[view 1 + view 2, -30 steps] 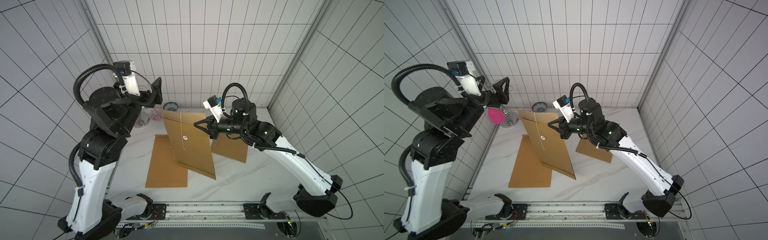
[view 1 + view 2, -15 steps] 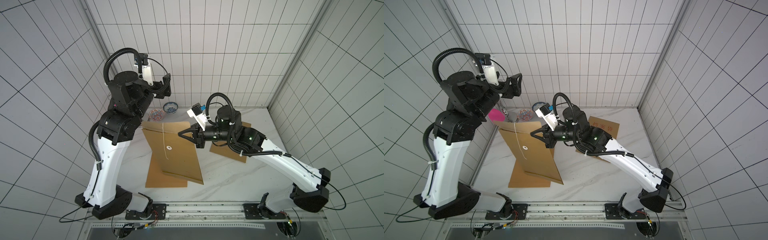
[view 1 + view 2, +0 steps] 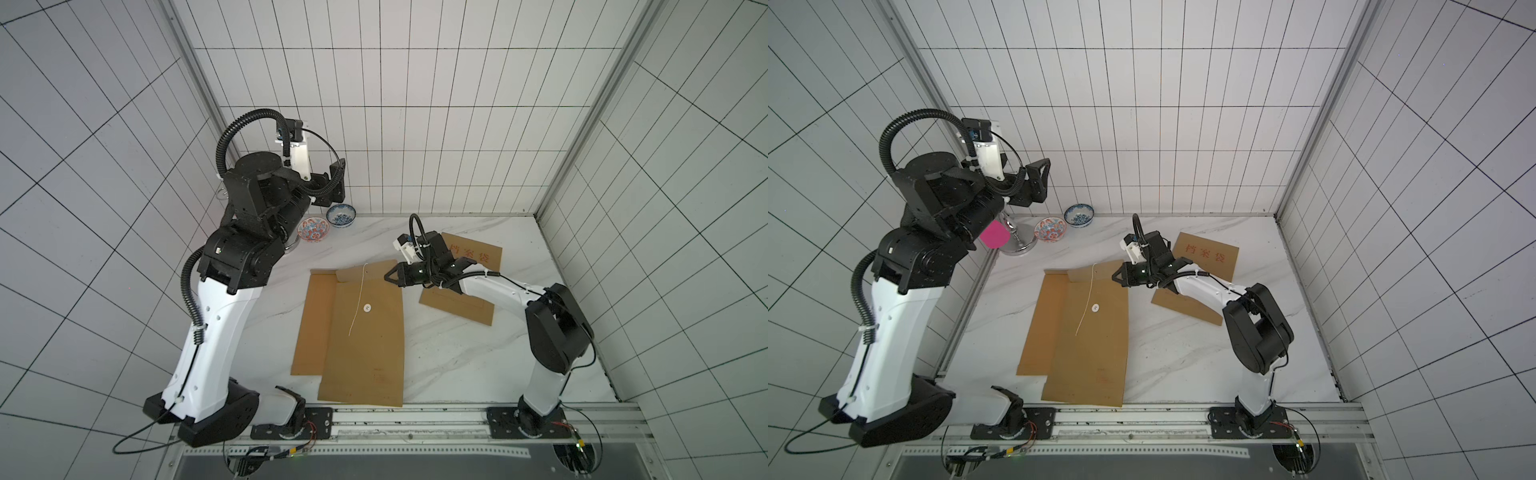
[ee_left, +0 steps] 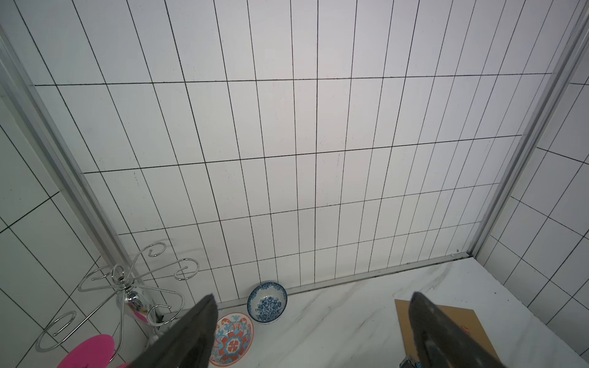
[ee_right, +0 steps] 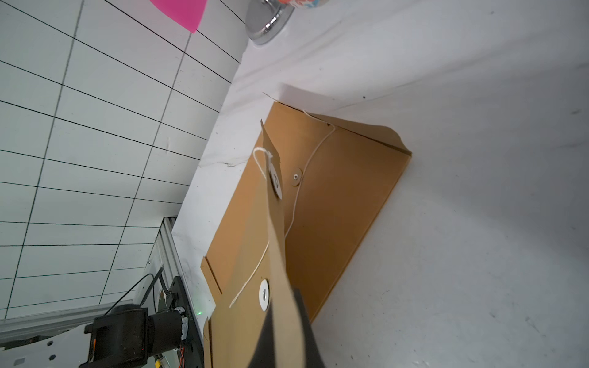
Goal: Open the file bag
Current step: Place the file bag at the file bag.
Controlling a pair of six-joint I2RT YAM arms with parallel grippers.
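Your left gripper (image 3: 337, 183) hangs high by the back wall, jaws wide and empty, probably to keep clear. Two patterned bowls (image 3: 313, 229) sit below it. At mid-table the top file bag (image 3: 370, 332), string (image 3: 359, 299) loose, overlaps a second file bag (image 3: 313, 324). Your right gripper (image 3: 390, 276) is closed on its far corner, likely to lay the bag down on the table. A third file bag (image 3: 469, 253) lies to the right.

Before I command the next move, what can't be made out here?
Inside of the file bag: its own paper covers it in both top views and the right wrist view.
Where the right gripper pinches it: too small and dark in both top views, behind paper in the right wrist view.
Most of the lower bag: under the file bag in both top views.
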